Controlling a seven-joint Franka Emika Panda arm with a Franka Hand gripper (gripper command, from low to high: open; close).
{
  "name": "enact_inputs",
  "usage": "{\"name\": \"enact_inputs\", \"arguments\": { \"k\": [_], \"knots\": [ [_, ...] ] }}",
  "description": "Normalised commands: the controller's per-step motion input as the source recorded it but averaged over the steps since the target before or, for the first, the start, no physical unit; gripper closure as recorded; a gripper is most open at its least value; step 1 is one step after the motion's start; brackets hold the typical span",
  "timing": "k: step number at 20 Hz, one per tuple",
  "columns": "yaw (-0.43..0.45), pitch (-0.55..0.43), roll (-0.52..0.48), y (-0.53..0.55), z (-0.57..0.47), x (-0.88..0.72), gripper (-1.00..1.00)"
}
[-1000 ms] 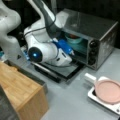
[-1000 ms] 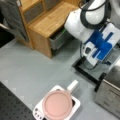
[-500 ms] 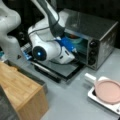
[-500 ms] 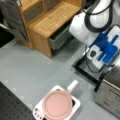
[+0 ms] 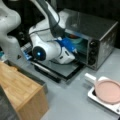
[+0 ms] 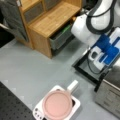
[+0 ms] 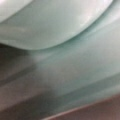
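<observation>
My gripper (image 5: 73, 47), with its blue and white hand, reaches over the lowered glass door (image 5: 62, 71) into the mouth of the silver toaster oven (image 5: 100, 32). A pale green bowl (image 5: 77, 40) sits inside the oven, right at the gripper's tips. The wrist view is filled by the bowl's pale green curved surface (image 7: 60, 27), very close to the camera. In a front view the hand (image 6: 107, 50) hangs over the open door (image 6: 83, 66) beside the oven (image 6: 112, 87). The fingers are visible in the oven mouth.
A pink-lidded pan (image 5: 110, 91) with a white handle rests on a small white stove at a front view's bottom right; it also shows as the pan (image 6: 57, 105) elsewhere. A wooden cabinet (image 6: 50, 22) (image 5: 20, 92) with an open drawer stands nearby.
The hand has edged slightly deeper into the oven opening. The pan and cabinet have stayed put.
</observation>
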Motion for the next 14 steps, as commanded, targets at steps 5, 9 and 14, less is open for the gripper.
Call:
{"name": "enact_inputs", "arguments": {
  "k": [5, 9, 14],
  "knots": [
    [-0.162, -0.132, 0.101, 0.09, -0.17, -0.03, -1.00],
    [-0.158, -0.137, 0.091, 0.02, -0.18, -0.02, -1.00],
    [-0.169, -0.142, 0.116, -0.01, -0.18, -0.05, 1.00]
  ]
}}
